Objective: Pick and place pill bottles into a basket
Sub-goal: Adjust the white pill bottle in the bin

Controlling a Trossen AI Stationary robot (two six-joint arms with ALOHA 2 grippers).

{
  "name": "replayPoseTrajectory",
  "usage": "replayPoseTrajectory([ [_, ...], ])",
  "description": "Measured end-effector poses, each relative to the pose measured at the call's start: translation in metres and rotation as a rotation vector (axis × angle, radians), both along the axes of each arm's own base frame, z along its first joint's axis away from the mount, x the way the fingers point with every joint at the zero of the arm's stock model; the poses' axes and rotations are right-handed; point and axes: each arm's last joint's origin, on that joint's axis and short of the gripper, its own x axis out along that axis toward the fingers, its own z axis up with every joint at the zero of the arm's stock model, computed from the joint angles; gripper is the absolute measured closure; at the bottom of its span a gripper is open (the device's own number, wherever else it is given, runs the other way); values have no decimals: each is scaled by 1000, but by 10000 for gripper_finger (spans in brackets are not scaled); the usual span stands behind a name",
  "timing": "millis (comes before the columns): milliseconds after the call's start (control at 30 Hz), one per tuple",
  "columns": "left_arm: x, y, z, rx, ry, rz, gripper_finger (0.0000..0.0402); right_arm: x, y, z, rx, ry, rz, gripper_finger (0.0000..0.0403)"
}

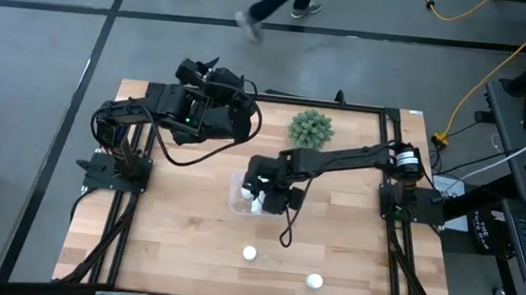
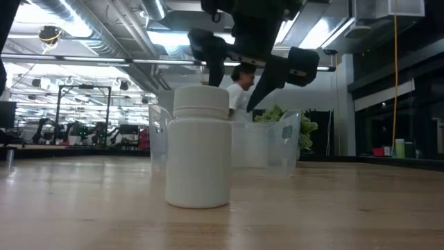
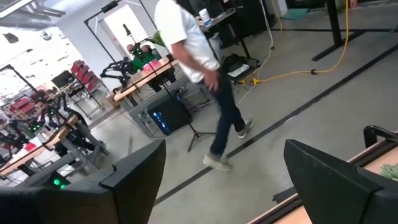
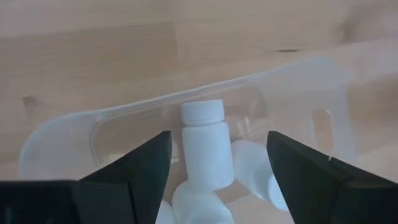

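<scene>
My right gripper (image 1: 263, 197) hangs open over the clear basket (image 1: 237, 199), fingers slanting down, above the basket's walls (image 2: 277, 146) in the low view. Inside the basket (image 4: 124, 113) lie several white pill bottles; one (image 4: 205, 146) rests on the others (image 4: 249, 163) below the gap between my fingers, untouched. Two more pill bottles (image 1: 250, 254) (image 1: 314, 281) stand on the wood near the front edge; one (image 2: 200, 149) fills the low view. My left gripper (image 1: 214, 74) is raised at the far left, open (image 3: 224, 149) and facing the room.
A green spiky plant (image 1: 310, 128) stands behind the basket near the far edge. A person (image 3: 199, 68) walks on the floor beyond the table. Bare wood lies left of the basket and between it and the front bottles.
</scene>
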Motion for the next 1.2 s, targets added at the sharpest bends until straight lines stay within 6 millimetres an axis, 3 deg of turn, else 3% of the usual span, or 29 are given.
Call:
replayPoseTrajectory([
  [567, 0, -1, 0, 4, 27, -6, 82, 13, 4, -42, -34, 54, 50, 138],
  [1200, 0, -1, 0, 3, 25, -7, 82, 19, 6, -39, -72, -36, 95, 138],
])
